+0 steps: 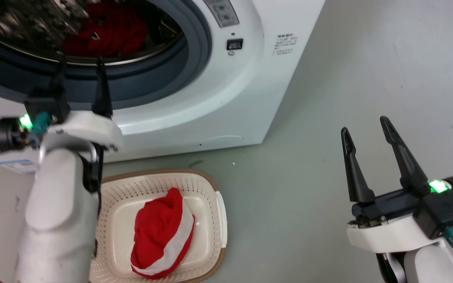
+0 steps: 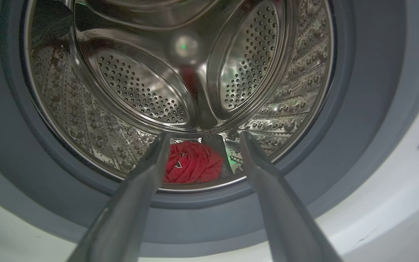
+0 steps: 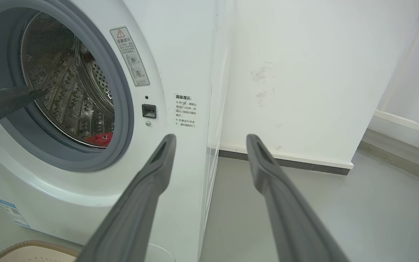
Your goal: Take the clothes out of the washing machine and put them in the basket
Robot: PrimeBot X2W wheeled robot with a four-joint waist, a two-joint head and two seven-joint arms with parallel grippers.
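Note:
The white washing machine (image 1: 218,102) stands with its porthole uncovered. A red garment (image 1: 104,33) lies at the bottom of the steel drum (image 2: 140,91), seen too in the left wrist view (image 2: 193,162) and the right wrist view (image 3: 100,139). My left gripper (image 1: 80,63) is open at the grey gasket's (image 2: 362,109) lower rim, fingers pointing into the drum, apart from the garment. A red garment with white stripes (image 1: 163,236) lies in the cream basket (image 1: 218,220) on the floor before the machine. My right gripper (image 1: 364,125) is open and empty above the floor, right of the machine.
Grey floor (image 1: 348,78) spreads to the right of the machine. A white wall (image 3: 304,72) with a dark skirting stands behind the machine's side. Warning stickers (image 3: 129,54) sit beside the porthole. A basket corner (image 3: 31,251) shows low in the right wrist view.

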